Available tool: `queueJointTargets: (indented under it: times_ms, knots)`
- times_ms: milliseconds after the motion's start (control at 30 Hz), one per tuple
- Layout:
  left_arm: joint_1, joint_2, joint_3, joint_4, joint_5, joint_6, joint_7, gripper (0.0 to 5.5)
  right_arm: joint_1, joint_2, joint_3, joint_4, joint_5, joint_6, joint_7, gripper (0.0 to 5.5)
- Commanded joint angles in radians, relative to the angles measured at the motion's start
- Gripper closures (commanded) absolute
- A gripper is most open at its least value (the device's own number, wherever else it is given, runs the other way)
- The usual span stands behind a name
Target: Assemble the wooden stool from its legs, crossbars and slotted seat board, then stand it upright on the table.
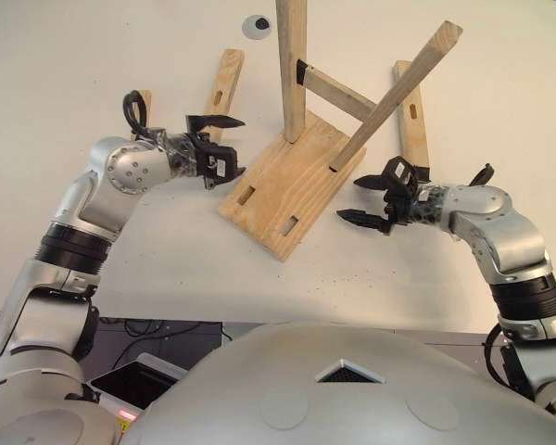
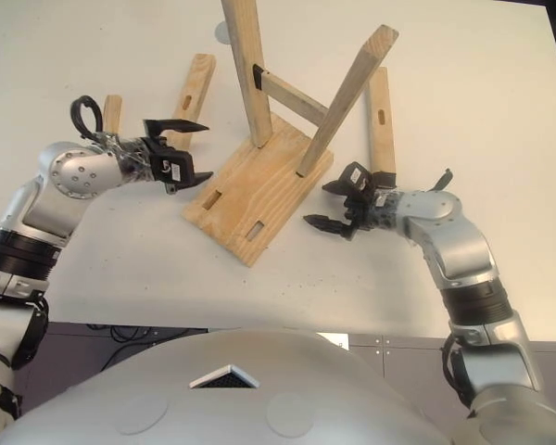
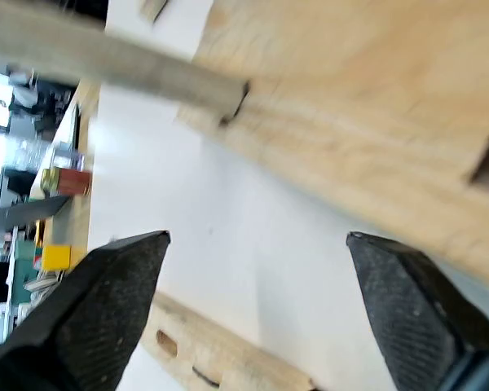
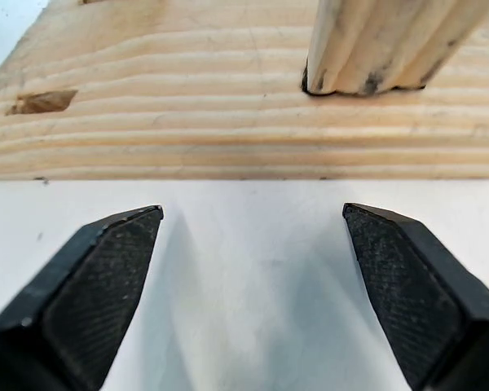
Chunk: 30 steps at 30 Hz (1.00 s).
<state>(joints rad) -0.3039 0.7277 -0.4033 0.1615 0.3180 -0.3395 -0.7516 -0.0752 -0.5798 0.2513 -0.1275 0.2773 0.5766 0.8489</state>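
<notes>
seat board point(image 1: 283, 190), mid-frame: looks stiff, light wood; best gripped by its edges | left end effector point(image 1: 230, 146), right end effector point(image 1: 349, 199): both spread, empty

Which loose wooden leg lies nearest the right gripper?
The slotted pale wooden leg lying flat just beyond the right gripper; the other loose pieces lie far left.

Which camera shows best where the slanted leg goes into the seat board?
Right wrist view: the slanted leg enters its slot in the seat board close up. The eye views show that joint small, from above. The left wrist view shows the board and a blurred leg, unclear which.
</notes>
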Motion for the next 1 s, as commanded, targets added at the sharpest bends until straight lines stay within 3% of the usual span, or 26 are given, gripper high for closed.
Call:
queueJointTargets:
  times_ms: [33, 367, 467, 567, 667, 867, 1000]
  knots:
    - [0.027, -0.090, -0.041, 0.016, 0.012, -0.030, 0.029, 1.50, -0.073, 0.089, -0.002, 0.140, -0.068, -0.065, -0.106, 1.40]
    - [0.037, -0.152, 0.010, 0.032, 0.016, 0.022, 0.108, 1.50, -0.169, 0.080, -0.092, 0.237, -0.101, -0.136, -0.138, 1.40]
    - [0.068, -0.141, 0.159, -0.086, -0.136, 0.142, 0.105, 1.50, -0.191, 0.042, -0.145, 0.219, -0.082, -0.127, -0.115, 1.40]
    - [0.132, -0.151, 0.390, -0.228, -0.448, 0.343, 0.087, 1.50, -0.207, 0.038, -0.200, 0.196, -0.043, -0.093, -0.107, 1.40]
    - [0.141, -0.123, 0.565, -0.079, -0.510, 0.404, 0.171, 1.50, -0.187, 0.048, -0.209, 0.167, -0.037, -0.078, -0.114, 1.40]
    - [0.189, -0.162, 0.650, 0.141, -0.506, 0.432, 0.276, 1.50, -0.181, 0.055, -0.222, 0.148, -0.033, -0.064, -0.126, 1.40]
    - [0.217, -0.236, 0.683, 0.189, -0.595, 0.577, 0.289, 1.50, -0.188, 0.054, -0.227, 0.150, -0.034, -0.058, -0.130, 1.40]
